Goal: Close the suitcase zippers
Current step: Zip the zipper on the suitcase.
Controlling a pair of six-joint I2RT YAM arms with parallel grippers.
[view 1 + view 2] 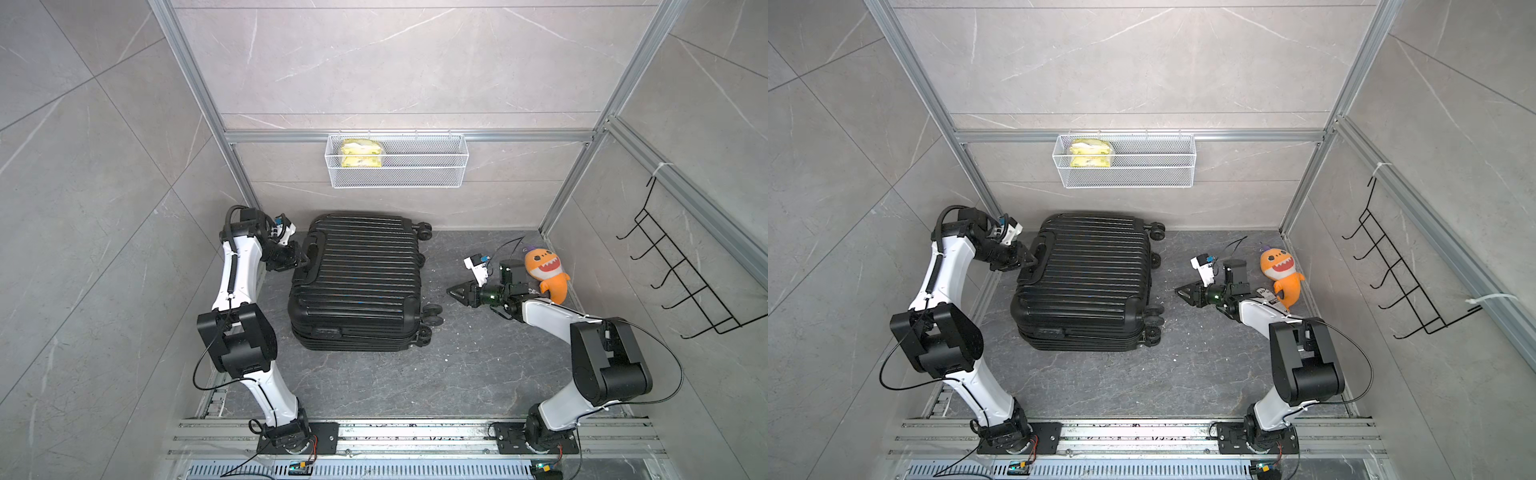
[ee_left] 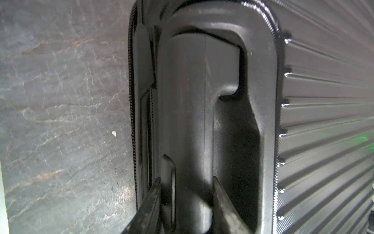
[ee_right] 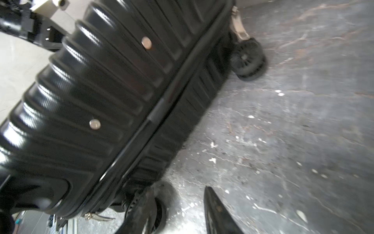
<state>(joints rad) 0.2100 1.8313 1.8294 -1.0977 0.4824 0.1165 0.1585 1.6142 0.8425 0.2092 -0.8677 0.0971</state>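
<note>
Probably stiff and slick-shelled, the suitcase (image 1: 357,286) lies flat on the floor (image 1: 457,374), best steadied by its handle (image 2: 190,121) while its zippers (image 2: 132,121) are drawn shut. The left pincer (image 2: 186,179) is clamped narrowly on that handle; the right pincer (image 3: 178,189) hangs part-open and empty near the wheels (image 3: 248,58).

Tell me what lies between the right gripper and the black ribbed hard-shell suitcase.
Only bare dark stone floor separates the right gripper from the suitcase, seen in both top views.
</note>
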